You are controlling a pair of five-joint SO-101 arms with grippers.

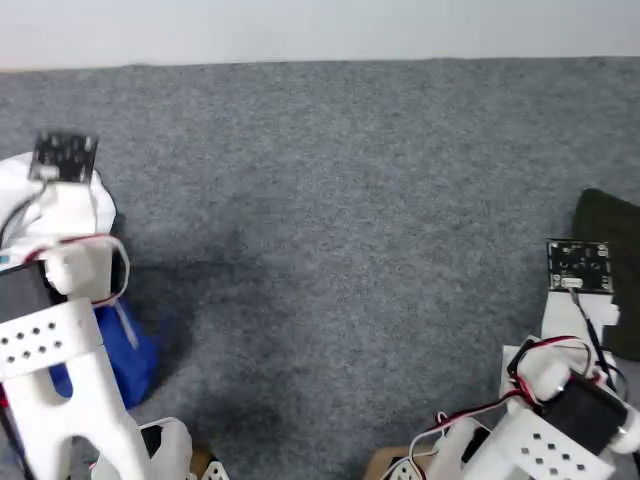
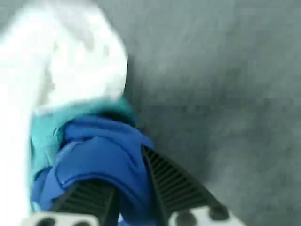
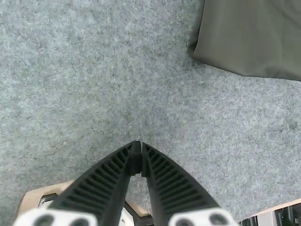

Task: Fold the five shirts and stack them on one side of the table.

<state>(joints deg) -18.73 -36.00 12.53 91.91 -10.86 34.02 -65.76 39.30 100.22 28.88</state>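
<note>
On the left side, left gripper pinches the blue shirt, which may drag the overlapping teal shirt along; right gripper jaws are pressed together.

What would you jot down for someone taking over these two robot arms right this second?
Left end effector: shut on the blue shirt, at the table's left edge.
Right end effector: shut, holding nothing, over bare grey table.
Shirts: the white shirt, teal shirt and blue one lie bunched together on the left. The dark green shirt lies flat, alone, on the right.
Done: no neat stack visible.
Left: fold the bunched shirts and gather them all on one side.
</note>
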